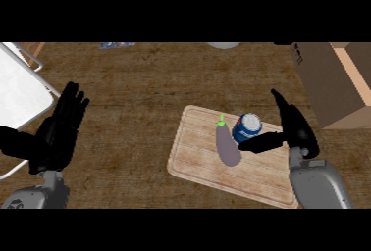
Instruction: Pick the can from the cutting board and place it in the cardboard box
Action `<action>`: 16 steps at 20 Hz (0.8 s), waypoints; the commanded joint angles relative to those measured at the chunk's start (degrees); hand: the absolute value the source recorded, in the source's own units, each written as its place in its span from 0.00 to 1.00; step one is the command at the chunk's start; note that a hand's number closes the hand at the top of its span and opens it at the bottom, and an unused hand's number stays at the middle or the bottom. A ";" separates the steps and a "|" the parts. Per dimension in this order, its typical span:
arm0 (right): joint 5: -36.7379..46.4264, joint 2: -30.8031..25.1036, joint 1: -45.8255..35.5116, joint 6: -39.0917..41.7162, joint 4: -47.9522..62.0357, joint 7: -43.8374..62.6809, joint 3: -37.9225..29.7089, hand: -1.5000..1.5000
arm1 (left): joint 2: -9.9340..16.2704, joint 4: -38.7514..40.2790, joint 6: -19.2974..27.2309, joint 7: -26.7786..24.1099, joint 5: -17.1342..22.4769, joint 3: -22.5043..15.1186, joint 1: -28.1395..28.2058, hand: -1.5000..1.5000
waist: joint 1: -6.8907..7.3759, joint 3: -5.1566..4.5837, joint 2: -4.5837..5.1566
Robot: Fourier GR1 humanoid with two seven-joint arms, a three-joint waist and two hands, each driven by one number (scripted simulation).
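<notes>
A blue can (246,127) with a white top stands on the wooden cutting board (203,162) near its far right side. Right beside it on the left lies a purple eggplant (226,144) with a green stem. My right hand (293,128) is just right of the can, fingers straight and pointing away, thumb stretched out under the can's near side; it is open and does not enclose the can. The cardboard box (330,81) sits at the far right, its open top partly cut off by the view's edge. My left hand (62,128) rests open at the left, fingers up.
A white tray-like object with a metal frame (18,93) lies at the far left edge. A pale round object (223,45) and a small bluish item (116,44) sit at the counter's far edge. Brown counter surface lies between the board and the box.
</notes>
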 commanded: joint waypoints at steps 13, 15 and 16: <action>4.66 6.00 0.40 -1.88 5.42 -3.53 -0.02 0.00 | -2.92 0.19 -1.68 0.22 -2.56 0.28 0.02 0.50 | -0.01 -0.01 -0.03; 2.84 3.81 0.31 1.54 5.33 -5.04 -2.23 0.00 | -1.06 -1.54 -3.62 1.13 -0.75 3.11 0.42 0.50 | 0.01 -0.01 -0.03; 2.90 3.80 -1.15 1.85 6.50 -4.01 -2.90 0.00 | -2.25 -0.32 -1.20 2.25 -2.59 1.94 -2.02 0.50 | -0.02 -0.01 -0.02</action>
